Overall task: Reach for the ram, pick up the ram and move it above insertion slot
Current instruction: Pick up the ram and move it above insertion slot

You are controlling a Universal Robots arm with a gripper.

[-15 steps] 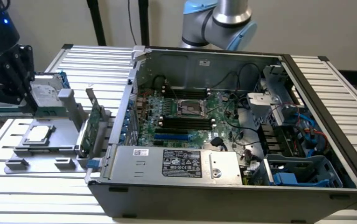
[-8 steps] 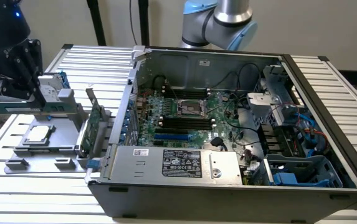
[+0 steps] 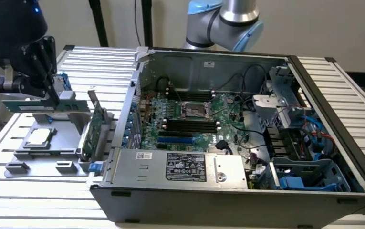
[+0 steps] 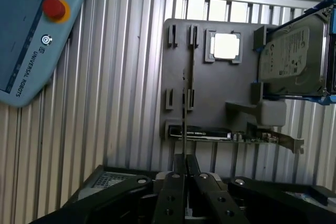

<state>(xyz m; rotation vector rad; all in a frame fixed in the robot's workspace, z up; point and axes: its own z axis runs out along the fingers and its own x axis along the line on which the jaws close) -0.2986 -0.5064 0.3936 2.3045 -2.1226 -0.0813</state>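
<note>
While the open computer case [image 3: 233,119] sits at the middle of the slatted table [image 3: 335,81], the arm's blue-and-silver joint [image 3: 230,19] rises behind it. The arm's black wrist hangs at the exterior view's left, with the gripper [image 3: 50,98] pointing down above the grey fixture plate [image 3: 48,150].

On that plate lies a square processor [image 3: 39,138]. The wider green expansion card [image 3: 93,131] stands on edge at the side of the plate nearest the case. In the wrist view, the silver hard drive [image 4: 294,51] with blue rails rests at 1 end of the plate, and a teach pendant [image 4: 31,30] with a red button [image 4: 54,8] lies on the table beside it.

Inside the case, the motherboard [image 3: 189,112] carries a row of black memory slots [image 3: 183,125], with the power supply [image 3: 182,167] in front of them. The case wall stands between the slots and the gripper.

The gripper's 2 fingers [image 4: 173,192] are pressed together on the ram [image 3: 26,106], pinching it from above. The ram hangs roughly level, clear of the plate and well apart from the slots. The wrist view sees the ram [image 4: 183,129] edge-on, as a thin dark line running out from between the fingertips.
</note>
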